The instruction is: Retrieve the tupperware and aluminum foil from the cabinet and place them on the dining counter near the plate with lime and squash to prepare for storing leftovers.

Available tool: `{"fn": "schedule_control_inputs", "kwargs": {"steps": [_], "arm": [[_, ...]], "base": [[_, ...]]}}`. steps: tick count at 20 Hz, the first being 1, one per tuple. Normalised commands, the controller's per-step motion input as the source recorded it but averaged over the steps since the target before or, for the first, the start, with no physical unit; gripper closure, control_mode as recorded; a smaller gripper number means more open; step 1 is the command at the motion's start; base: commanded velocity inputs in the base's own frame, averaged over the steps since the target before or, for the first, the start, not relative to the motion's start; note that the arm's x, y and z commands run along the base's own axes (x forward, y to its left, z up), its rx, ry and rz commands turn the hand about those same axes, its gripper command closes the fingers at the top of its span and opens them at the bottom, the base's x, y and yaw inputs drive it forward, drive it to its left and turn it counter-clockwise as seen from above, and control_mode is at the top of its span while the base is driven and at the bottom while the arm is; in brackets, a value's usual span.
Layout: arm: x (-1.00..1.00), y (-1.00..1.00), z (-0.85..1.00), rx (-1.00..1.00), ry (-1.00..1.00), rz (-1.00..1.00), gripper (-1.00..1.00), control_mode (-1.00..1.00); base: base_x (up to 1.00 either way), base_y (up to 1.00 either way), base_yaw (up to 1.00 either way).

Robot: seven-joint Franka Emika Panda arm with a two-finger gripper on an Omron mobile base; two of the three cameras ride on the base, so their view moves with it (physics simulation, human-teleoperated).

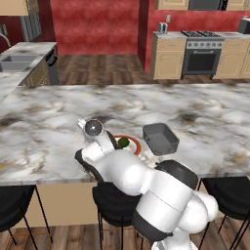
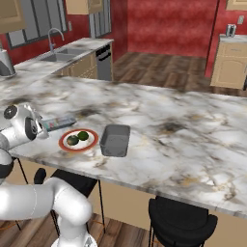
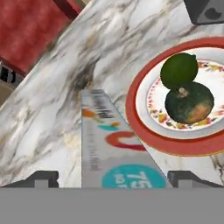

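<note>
The aluminum foil carton lies flat on the marbled dining counter, just left of the plate. That plate is red-rimmed and holds a green lime and a dark squash. My gripper hovers low over the carton's near end, open, one fingertip standing clear on each side of it. In the right base view the foil, the plate and the dark grey tupperware sit in a row. The tupperware is empty and upright. Beige cabinets are in view across the floor.
Black stools stand under the counter's near edge, another stool further right. Across the wooden floor are a sink counter and a stove. Bare counter stretches to the right of the tupperware.
</note>
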Motion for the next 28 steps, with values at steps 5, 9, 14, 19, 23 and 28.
{"fn": "schedule_control_inputs", "kwargs": {"steps": [5,9,14,19,23,28], "arm": [[0.1,-0.33,-0.4,-0.31,0.26,0.21,-1.0,-1.0],[-0.48,-0.15,-0.06,-0.35,0.15,0.28,-1.0,-1.0],[-0.95,0.0,0.39,-0.26,0.01,0.27,-1.0,-1.0],[-1.0,0.0,0.84,-0.08,-0.16,0.18,-1.0,-1.0],[-1.0,-0.12,1.0,0.09,-0.32,0.04,-1.0,-1.0],[-0.97,-0.49,0.99,0.19,-0.36,0.01,-1.0,-1.0]], "base": [[0.0,0.0,0.0],[0.0,0.0,0.0],[0.0,0.0,0.0],[0.0,0.0,0.0],[0.0,0.0,0.0],[0.0,0.0,0.0]]}}
